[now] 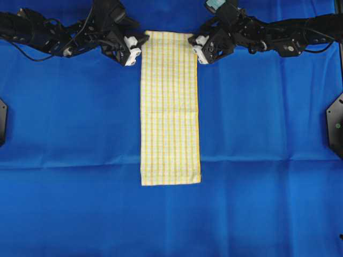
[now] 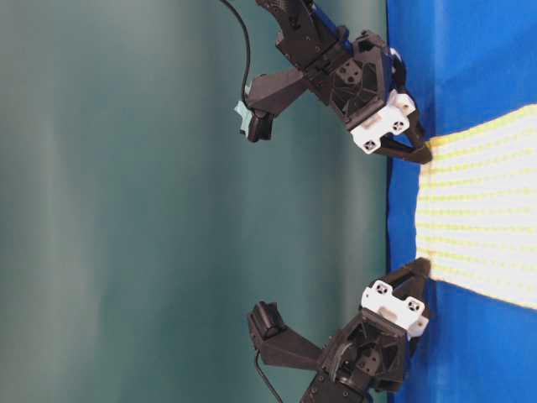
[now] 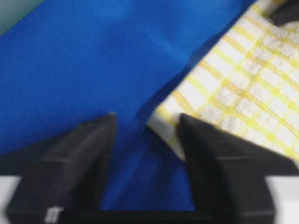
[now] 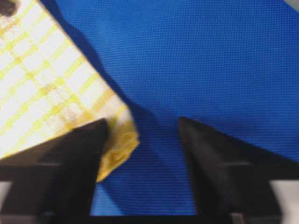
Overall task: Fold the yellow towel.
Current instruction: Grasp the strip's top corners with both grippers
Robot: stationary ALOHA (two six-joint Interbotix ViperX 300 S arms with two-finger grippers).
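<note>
The yellow towel [image 1: 170,107] lies flat as a long narrow folded strip, running from the far edge toward the front of the blue cloth. My left gripper [image 1: 140,45] is open at the towel's far left corner; in the left wrist view [image 3: 145,122] the corner [image 3: 168,123] sits between the jaws against the right finger [image 3: 205,154]. My right gripper [image 1: 194,45] is open at the far right corner; in the right wrist view [image 4: 141,122] the yellow corner [image 4: 119,140] pokes out beside the left finger [image 4: 74,158]. Both grippers show in the table-level view, the upper [image 2: 424,151] and the lower [image 2: 424,267].
A plain blue cloth [image 1: 268,134] covers the whole table under the towel. Black mounts stand at the left edge [image 1: 2,120] and the right edge [image 1: 336,123]. A grey-green backdrop [image 2: 126,210] stands behind the far edge.
</note>
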